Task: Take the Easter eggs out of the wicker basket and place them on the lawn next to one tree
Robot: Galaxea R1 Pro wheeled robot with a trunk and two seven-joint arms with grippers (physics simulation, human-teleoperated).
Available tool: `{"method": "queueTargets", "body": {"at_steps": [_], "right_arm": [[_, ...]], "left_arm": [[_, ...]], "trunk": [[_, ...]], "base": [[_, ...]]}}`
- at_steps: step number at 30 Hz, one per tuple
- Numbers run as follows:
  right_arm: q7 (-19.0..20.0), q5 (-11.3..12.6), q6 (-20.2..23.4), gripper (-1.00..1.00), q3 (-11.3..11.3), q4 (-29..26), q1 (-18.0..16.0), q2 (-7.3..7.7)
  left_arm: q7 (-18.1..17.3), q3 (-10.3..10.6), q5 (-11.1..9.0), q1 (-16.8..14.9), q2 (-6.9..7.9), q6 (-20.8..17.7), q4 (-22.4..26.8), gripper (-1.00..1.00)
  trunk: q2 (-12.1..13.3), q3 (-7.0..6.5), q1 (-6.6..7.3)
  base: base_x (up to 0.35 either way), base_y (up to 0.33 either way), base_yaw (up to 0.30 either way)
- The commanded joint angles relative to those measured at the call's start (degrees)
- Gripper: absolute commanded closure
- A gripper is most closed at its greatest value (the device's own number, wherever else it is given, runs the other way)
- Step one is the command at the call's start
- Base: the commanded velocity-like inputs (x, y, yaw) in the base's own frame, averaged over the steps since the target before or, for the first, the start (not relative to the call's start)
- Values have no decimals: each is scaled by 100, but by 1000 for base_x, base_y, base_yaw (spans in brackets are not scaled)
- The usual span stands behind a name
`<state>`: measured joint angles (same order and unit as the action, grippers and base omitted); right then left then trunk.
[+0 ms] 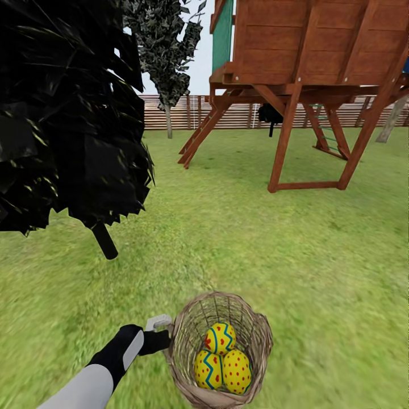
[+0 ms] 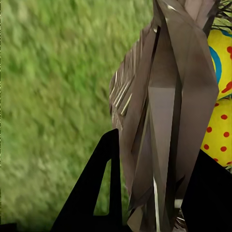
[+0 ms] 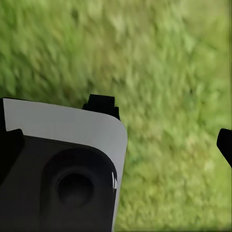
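Black cypress-like tree (image 1: 62, 113) far left. Left gripper (image 2: 150, 203) clamped on wicker basket (image 1: 255, 341) rim, one finger either side of wall. Three Easter eggs (image 1: 222, 358) inside basket, held above lawn (image 1: 318, 244). Right gripper (image 3: 164, 125) spread wide above grass.

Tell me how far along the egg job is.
Nothing is placed yet: all three eggs sit in the basket, held above the lawn. In hand: the left tool is at the basket's rim, its fingers straddling the wall. Left: getting every egg beside one tree.
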<state>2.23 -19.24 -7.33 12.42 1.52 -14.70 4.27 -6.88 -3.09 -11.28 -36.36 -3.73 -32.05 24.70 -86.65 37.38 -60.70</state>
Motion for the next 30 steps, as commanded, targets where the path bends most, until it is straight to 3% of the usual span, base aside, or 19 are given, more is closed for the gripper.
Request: {"method": "queueTargets", "body": {"at_steps": [1, 14, 30], "right_arm": [[14, -36, -32, -100, 46, 15, -7, 4], [22, -72, -11, -100, 32, 14, -7, -18], [23, 9, -14, -100, 41, 33, -7, -40]], "left_arm": [[-6, -34, -50, -2, -7, -39, 8, 100], [1, -34, -50, -2, 3, -38, 9, 100], [2, -34, -41, -2, 4, -38, 8, 100]], "trunk": [[-3, 7, 0], [-3, -41, 0], [-3, -41, 0]], "base": [[0, 0, -6], [10, 0, -28], [313, 0, 0]]}}
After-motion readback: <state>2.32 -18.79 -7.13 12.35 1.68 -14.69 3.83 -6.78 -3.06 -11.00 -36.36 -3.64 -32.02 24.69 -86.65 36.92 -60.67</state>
